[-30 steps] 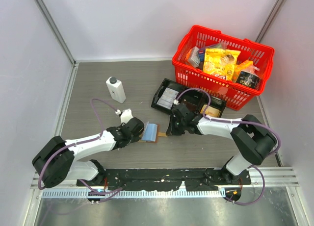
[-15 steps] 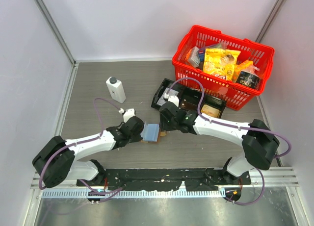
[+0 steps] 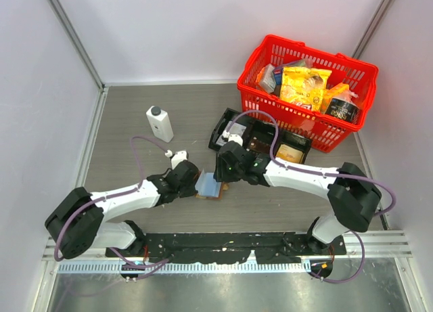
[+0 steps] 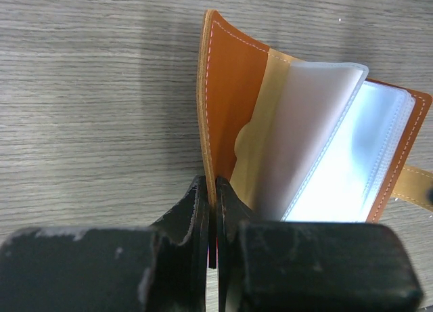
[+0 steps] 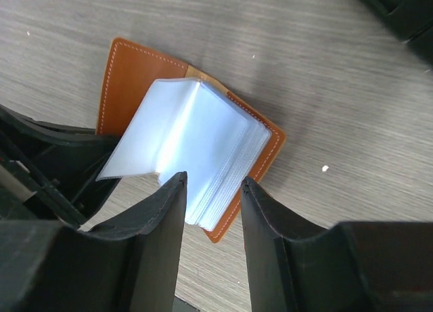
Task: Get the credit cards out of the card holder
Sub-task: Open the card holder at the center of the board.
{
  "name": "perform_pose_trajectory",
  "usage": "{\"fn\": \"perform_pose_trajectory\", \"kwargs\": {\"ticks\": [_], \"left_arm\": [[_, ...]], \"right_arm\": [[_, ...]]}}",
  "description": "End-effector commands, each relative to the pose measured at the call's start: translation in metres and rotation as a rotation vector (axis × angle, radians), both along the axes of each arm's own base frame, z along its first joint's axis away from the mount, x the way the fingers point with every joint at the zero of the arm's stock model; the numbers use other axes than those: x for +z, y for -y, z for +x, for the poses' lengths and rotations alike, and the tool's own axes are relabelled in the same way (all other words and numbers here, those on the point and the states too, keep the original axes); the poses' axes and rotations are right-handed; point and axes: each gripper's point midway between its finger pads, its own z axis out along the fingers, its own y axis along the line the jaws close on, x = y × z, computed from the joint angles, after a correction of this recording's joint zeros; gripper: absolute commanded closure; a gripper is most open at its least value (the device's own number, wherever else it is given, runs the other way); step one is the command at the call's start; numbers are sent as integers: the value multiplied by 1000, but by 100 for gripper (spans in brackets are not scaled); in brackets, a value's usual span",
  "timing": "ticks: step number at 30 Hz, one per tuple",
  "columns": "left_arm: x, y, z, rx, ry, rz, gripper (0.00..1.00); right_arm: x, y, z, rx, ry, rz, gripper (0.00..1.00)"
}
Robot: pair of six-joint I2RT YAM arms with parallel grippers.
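Observation:
The brown card holder (image 3: pixel 207 185) lies open on the table between the two arms, its pale plastic pockets fanned up (image 5: pixel 196 149). My left gripper (image 4: pixel 215 183) is shut on the holder's brown cover edge (image 4: pixel 223 88) and pins it upright. My right gripper (image 5: pixel 211 183) is open and hovers just above the stack of clear pockets, one finger (image 5: pixel 159 217) on each side of their near corner. In the top view the right gripper (image 3: pixel 226 171) sits over the holder's right half and the left gripper (image 3: pixel 189 179) at its left edge. No loose credit card shows.
A black three-compartment tray (image 3: pixel 260 136) stands behind the holder, and a red basket (image 3: pixel 308 88) full of packets is at the back right. A white bottle (image 3: pixel 160 123) stands at the back left.
My right gripper has risen and shifted slightly left over the open holder. The left gripper has kept its hold on the cover.

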Motion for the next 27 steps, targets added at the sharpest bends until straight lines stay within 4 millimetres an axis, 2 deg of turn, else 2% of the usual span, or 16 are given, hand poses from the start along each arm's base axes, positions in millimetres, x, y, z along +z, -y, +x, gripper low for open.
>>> {"fn": "perform_pose_trajectory", "kwargs": {"ticks": [1, 8, 11, 14, 20, 27], "left_arm": [[-4, -8, -12, -1, -32, 7, 99], [-6, -7, -16, -5, -34, -19, 99], [-7, -5, -18, -11, -44, -29, 99], [-5, -3, -18, -17, -41, -38, 99], [0, -3, -17, -7, -31, -60, 99], [0, -5, -18, 3, -30, -58, 99]], "right_arm": [[-8, -23, -8, 44, -45, 94, 58], [-36, -29, -13, 43, -121, 74, 59], [-37, -39, -21, 82, -153, 108, 59], [-35, -44, -22, 99, -152, 121, 59], [-11, -61, -20, 137, -124, 147, 59], [-2, -54, -18, 110, -108, 89, 57]]}}
